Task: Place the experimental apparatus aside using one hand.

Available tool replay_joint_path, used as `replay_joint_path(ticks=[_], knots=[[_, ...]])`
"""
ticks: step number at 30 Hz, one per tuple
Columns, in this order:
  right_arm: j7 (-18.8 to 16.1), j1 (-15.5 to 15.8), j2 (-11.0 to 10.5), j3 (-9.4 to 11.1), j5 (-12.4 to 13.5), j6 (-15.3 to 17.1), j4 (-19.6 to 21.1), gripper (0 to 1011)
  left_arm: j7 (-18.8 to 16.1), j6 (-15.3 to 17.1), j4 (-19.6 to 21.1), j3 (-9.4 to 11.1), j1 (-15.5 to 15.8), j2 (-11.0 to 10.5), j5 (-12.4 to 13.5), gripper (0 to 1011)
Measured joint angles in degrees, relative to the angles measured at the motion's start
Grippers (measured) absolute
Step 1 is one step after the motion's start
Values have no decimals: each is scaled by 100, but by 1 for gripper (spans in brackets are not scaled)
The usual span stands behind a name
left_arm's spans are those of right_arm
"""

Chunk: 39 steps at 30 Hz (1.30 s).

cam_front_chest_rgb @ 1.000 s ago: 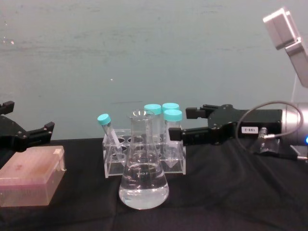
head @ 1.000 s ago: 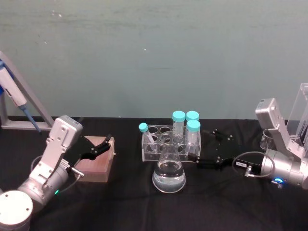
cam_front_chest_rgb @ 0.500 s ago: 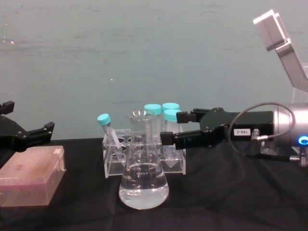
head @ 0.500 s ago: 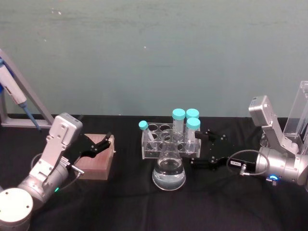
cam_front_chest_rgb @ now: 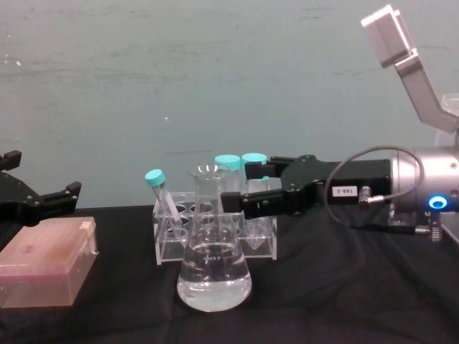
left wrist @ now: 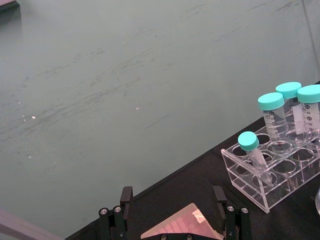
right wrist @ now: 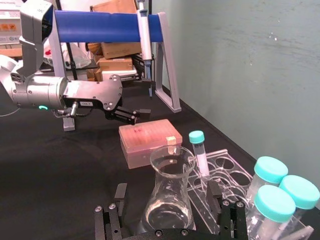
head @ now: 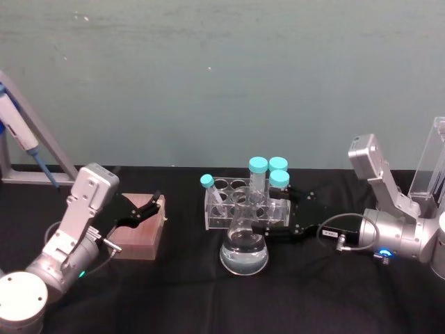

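Right gripper [cam_front_chest_rgb: 240,188] was level over the table [head: 174,299], pointing from the right edge toward the middle. Jaws were open and held nothing. The flask [cam_front_chest_rgb: 214,276] stood mid-table, part full of clear liquid. The tube rack [cam_front_chest_rgb: 172,247] sat just behind it, toward the back edge. Left gripper [head: 151,207] was idle and open over the pink box [head: 139,233], toward the left edge.

Risks, as you should weigh them:
- The rear finger was close to the rack's right end and the capped tubes [cam_front_chest_rgb: 244,166]. If you close or push on from here, it may catch a tube or shove the rack.
- The flask and rack were so near each other that a sideways carry could knock them together.
- The glass is smooth and the wall slopes. A low grip would likely slide up, and a loose one would likely tilt the flask and spill it.

Views compared:
- The chest view put the fingertips at neck height beside the flask. It could not show their depth, so they looked merged with the tubes.
- The head view separated them: one finger ran along the rack's side, the other along the flask's front right. You could not tell there whether either touched.
- The right wrist view showed the flask [right wrist: 167,200] centred between the open jaws and ahead of the tips. The rack [right wrist: 225,172] sat off to one side.
- The left wrist view showed the rack [left wrist: 265,180] with a leaning tube [left wrist: 252,155].
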State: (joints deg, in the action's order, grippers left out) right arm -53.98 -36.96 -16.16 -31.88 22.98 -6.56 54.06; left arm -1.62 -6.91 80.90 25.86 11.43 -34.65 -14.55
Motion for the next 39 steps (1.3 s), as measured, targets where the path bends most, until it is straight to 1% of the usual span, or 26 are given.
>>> replay_joint_path(ticks=[8, 24, 39], knots=[[-12, -92, 49, -112, 108, 6, -92, 1003, 0, 0, 0, 0, 0, 0, 0, 1000], [-40, -320, 147, -343, 313, -17, -413, 1003, 0, 0, 0, 0, 0, 0, 0, 1000], [-94, -454, 250, -473, 426, -55, -632, 1003, 0, 0, 0, 0, 0, 0, 0, 1000]])
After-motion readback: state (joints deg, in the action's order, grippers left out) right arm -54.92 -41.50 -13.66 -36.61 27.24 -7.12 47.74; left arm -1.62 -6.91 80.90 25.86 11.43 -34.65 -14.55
